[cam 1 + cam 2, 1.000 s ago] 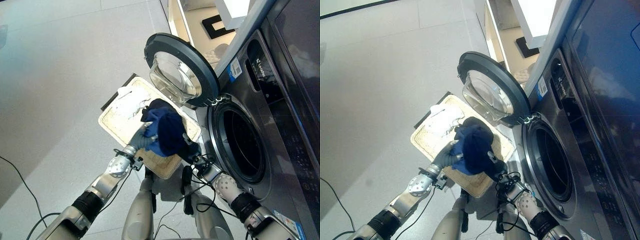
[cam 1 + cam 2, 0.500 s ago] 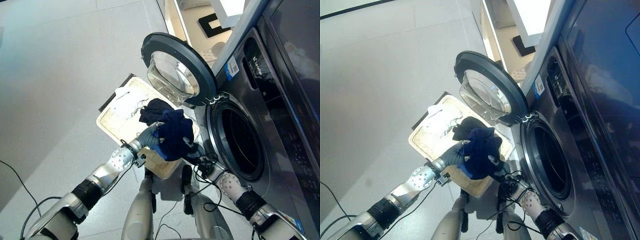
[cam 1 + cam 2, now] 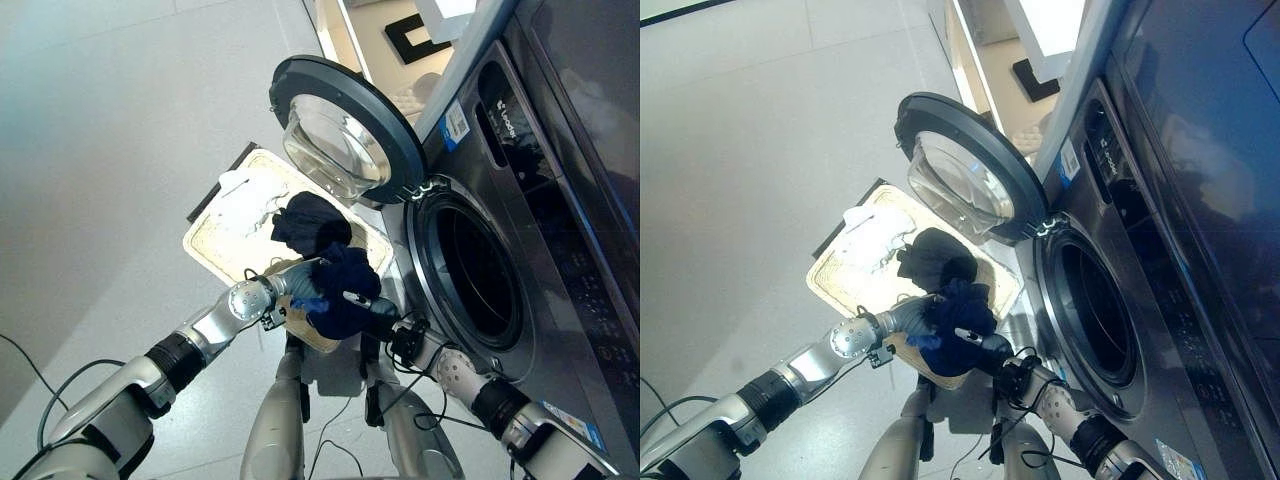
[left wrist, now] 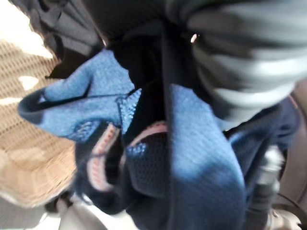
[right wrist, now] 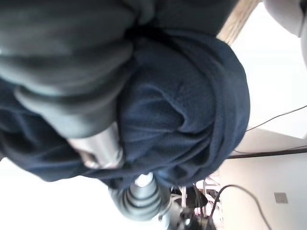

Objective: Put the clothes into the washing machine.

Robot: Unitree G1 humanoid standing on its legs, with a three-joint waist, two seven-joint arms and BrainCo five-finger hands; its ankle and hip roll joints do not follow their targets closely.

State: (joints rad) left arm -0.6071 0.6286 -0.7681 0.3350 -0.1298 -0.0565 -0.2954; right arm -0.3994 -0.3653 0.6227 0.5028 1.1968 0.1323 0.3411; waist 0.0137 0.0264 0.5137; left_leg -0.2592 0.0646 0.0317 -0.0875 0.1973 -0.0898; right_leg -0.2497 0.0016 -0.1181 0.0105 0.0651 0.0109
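A dark blue garment point(image 3: 343, 292) is bunched up between my two hands, just off the wicker basket's point(image 3: 212, 247) near corner and left of the washing machine's open drum point(image 3: 478, 285). My left hand point(image 3: 291, 282) grips it from the basket side. From the machine side my right hand point(image 3: 378, 309) has a finger laid over the top of the bundle. The same cloth point(image 4: 192, 177) shows in the left wrist view. In the right wrist view a silver finger point(image 5: 98, 143) presses into the cloth point(image 5: 187, 110). A black garment point(image 3: 309, 221) and a white one point(image 3: 246, 196) lie in the basket.
The round door point(image 3: 340, 140) stands swung wide open, hanging over the basket's far side. The machine's grey front point(image 3: 560, 300) fills the right. Pale floor point(image 3: 100, 150) stretches to the left of the basket.
The blue bundle has come down and towards me, off the middle of the basket to its near corner by the drum. The black garment under it now lies uncovered. The camera has shifted a little.
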